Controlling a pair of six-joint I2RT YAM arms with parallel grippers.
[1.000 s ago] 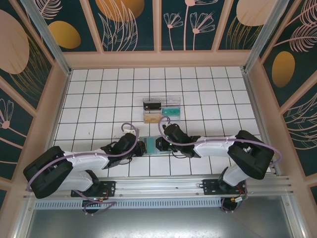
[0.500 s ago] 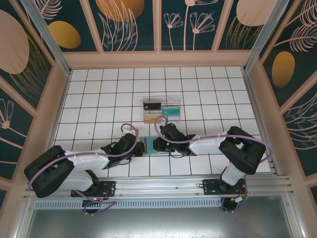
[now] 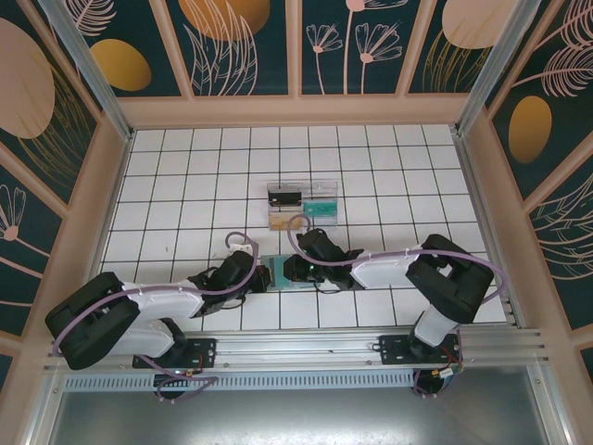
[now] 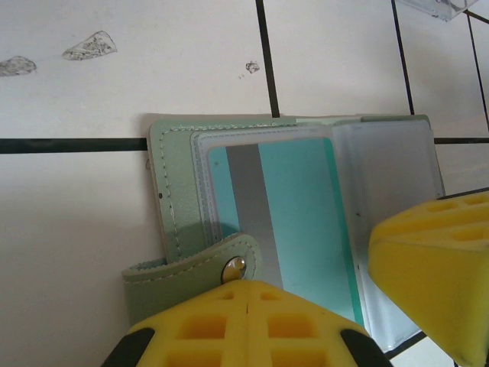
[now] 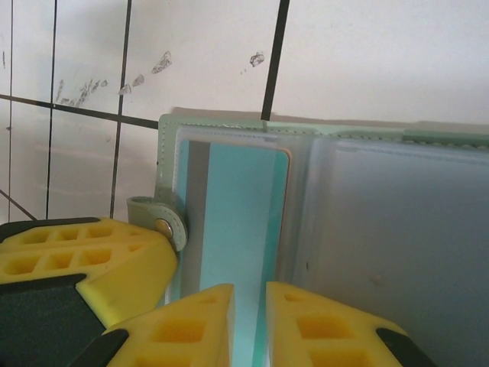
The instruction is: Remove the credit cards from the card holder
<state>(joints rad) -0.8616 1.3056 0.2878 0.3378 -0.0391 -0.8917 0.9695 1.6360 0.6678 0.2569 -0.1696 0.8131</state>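
Note:
The grey-green card holder lies open on the white tiles between both grippers. A teal credit card with a grey stripe sits inside the clear sleeve on its left panel. My left gripper is shut, and its tips touch the snap strap at the holder's left edge. In the right wrist view the card runs under my right gripper, whose fingers stand a narrow gap apart above it. The holder's blue-grey panel lies to the right. Both grippers nearly meet.
A clear compartmented tray stands just beyond the holder and holds a dark card, a teal card and a tan one. Its corner shows at the top right of the left wrist view. Smudges mark the tiles.
My right gripper has slid a little to the left over the holder, closer to the left gripper. The left arm and the holder have stayed put.

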